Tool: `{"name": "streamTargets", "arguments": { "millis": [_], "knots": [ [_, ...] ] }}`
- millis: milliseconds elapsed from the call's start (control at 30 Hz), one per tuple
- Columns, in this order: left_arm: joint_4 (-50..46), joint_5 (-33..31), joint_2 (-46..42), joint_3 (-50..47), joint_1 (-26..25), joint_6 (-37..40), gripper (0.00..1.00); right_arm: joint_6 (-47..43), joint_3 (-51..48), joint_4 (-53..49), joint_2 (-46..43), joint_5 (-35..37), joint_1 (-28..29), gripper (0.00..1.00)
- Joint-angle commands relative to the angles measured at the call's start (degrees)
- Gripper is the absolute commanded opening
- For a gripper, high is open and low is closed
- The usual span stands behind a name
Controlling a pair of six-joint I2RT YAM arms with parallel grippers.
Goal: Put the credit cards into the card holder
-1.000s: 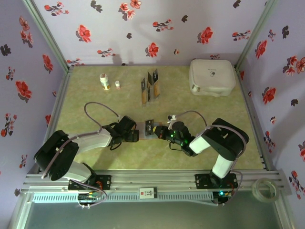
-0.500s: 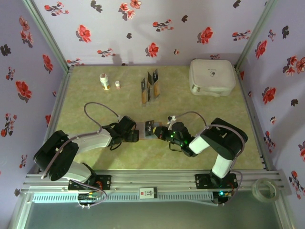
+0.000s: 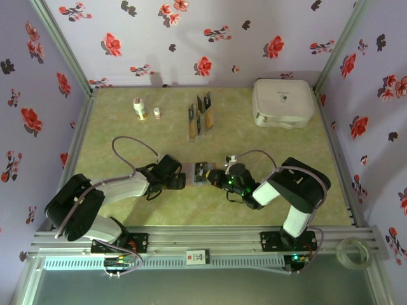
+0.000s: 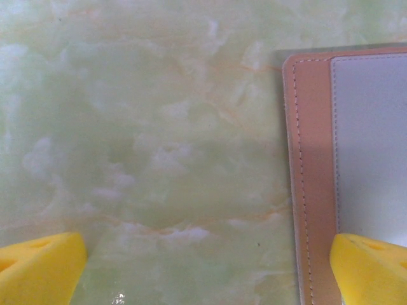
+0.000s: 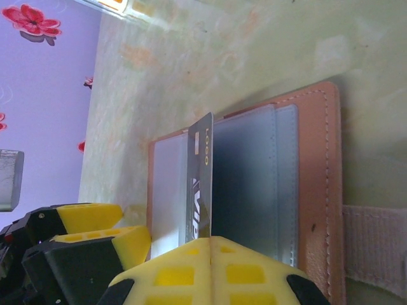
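The wallet (image 3: 198, 173) lies open on the green surface (image 3: 127, 210), about midway between the left and right edges and somewhat closer to the near edge than the far one. Its grey-blue lining faces up.

The right claw (image 5: 210, 270) is clenched on a dark card (image 5: 200, 190). The card stands on edge over the wallet's (image 5: 318, 190) pockets. Whether its edge has entered a pocket cannot be told. From above, this claw (image 3: 217, 177) sits at the wallet's right side.

The left claw (image 4: 203, 273) is released, with its yellow fingertips (image 4: 38, 270) spread wide. One fingertip is over bare surface (image 4: 140, 127) and the other over a corner of the wallet (image 4: 311, 165). Contact with the wallet cannot be judged. From above, it (image 3: 182, 180) is at the wallet's left side.

Towards the far edge, near the middle, a rack (image 3: 199, 121) holds more cards (image 3: 205, 101) upright. A white case (image 3: 283, 101) sits in the far right corner. Two small bottles (image 3: 139, 108) stand near the far edge towards the left.
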Motion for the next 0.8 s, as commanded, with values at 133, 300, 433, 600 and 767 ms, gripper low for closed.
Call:
{"name": "streamTargets", "arguments": {
  "millis": [133, 300, 433, 600, 767],
  "knots": [
    [-3.3, -0.7, 0.3, -1.5, 0.3, -1.3, 1.0, 0.6, 1.2, -1.1, -0.4, 0.9, 1.0, 0.0],
    [-3.1, -0.7, 0.4, -1.5, 0.3, -1.3, 1.0, 0.6, 1.7, -1.2, 0.0, 0.8, 1.4, 0.0],
    [-3.0, -0.8, 0.4, -1.5, 0.3, -1.3, 1.0, 0.6, 1.8, -1.2, 0.2, 0.9, 1.5, 0.0],
    [-2.8, -0.7, 0.5, -1.8, 0.3, -1.3, 1.0, 0.7, 2.1, -1.0, 1.0, 1.0, 1.4, 0.0],
    [-2.8, -0.8, 0.5, -2.0, 0.3, -1.5, 1.0, 1.0, 2.4, -0.4, 1.8, 0.8, 1.5, 0.0]
  ]
}}
